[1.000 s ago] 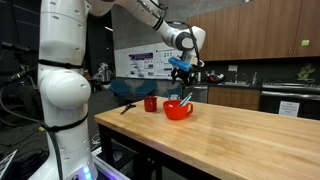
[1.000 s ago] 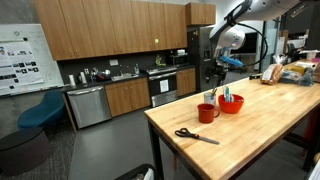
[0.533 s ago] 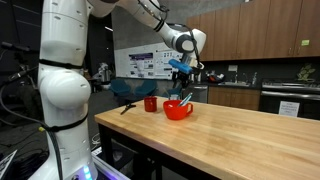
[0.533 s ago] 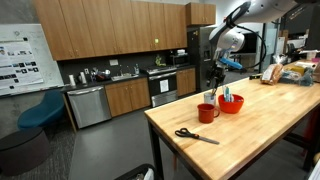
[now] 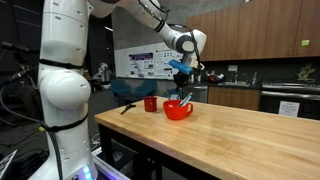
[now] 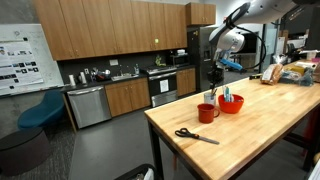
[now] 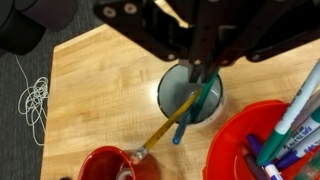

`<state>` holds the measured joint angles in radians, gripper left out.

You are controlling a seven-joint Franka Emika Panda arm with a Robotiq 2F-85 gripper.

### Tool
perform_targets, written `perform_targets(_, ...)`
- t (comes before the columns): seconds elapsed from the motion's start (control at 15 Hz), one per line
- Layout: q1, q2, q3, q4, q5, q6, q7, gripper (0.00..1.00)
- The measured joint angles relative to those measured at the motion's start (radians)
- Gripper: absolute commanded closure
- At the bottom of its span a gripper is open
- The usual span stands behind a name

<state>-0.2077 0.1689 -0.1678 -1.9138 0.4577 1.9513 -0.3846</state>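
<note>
**Jaws close beside a marker standing in a cup**

At the left of the tabletop (image 7: 90, 80) sits a red mug (image 7: 108, 166). A yellow pencil (image 7: 160, 135) leans toward it from the cup (image 7: 164, 92) in the middle. The gripper (image 7: 200, 72) hangs over that cup. Its jaws appear nearly shut beside the green marker (image 7: 193, 110), which the rim props steeply, top end up, ready for a pinch from above. A red bowl (image 7: 228, 150) of markers sits at the right.

Wooden table (image 6: 262, 136), red mug (image 6: 207, 113), red bowl (image 6: 231, 104), grey cup (image 7: 170, 92), scissors (image 6: 196, 135)
</note>
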Motion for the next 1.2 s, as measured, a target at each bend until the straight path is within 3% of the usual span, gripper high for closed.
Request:
perform_targets(0.07,-0.001,0.0,0.0,0.0,0.0,0.0,0.0,0.71)
perform_targets(0.27,-0.002,0.0,0.0,0.0,-0.002,-0.011,0.0,0.56)
perform_targets(0.8,-0.004,0.005,0.0,0.0,-0.005,-0.038,-0.006,0.0)
perform_targets(1.2,-0.004,0.022,0.0,0.0,-0.003,-0.014,-0.053,0.0)
